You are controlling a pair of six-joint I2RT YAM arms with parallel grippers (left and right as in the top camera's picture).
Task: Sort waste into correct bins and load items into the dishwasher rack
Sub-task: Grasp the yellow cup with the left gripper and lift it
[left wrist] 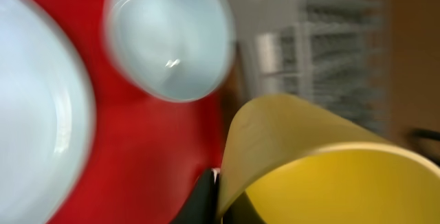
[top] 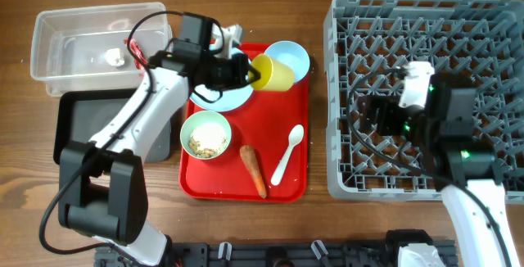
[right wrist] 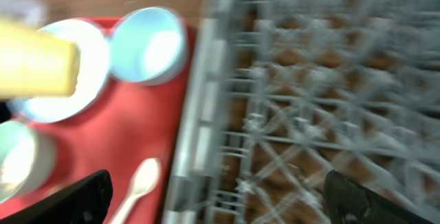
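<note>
Highest toward the lens in the overhead view were both arms. The left tool [top: 255, 72] was clamped on the wall of the yellow cup [top: 275, 74], held tipped on its side over the red serving tray [top: 301, 187], between the white plate [top: 219, 97] and the pale blue bowl [top: 291, 54]. The right tool [top: 366, 115] hovered over the grey rack [top: 342, 21], whose peg lattice held no dish. A crumpled white scrap [top: 113, 56] lay in the clear tub [top: 49, 29]; the black tray [top: 78, 128] looked bare. The tapered carrot [top: 253, 169], the plastic spoon [top: 287, 154] and the green bowl [top: 205, 133] with rice-like scraps [top: 207, 142] lay on the serving tray. I judged sorting barely begun and loading at its first item.

From the left wrist, the cup's smooth matte wall filled the foreground, a black finger [left wrist: 203, 200] pressed against it; the glossy bowl sat blurred beyond.

From the right wrist, two dark fingers [right wrist: 75, 200] stood spread wide at the lower corners, nothing between them, above the blurred moulded lattice.
</note>
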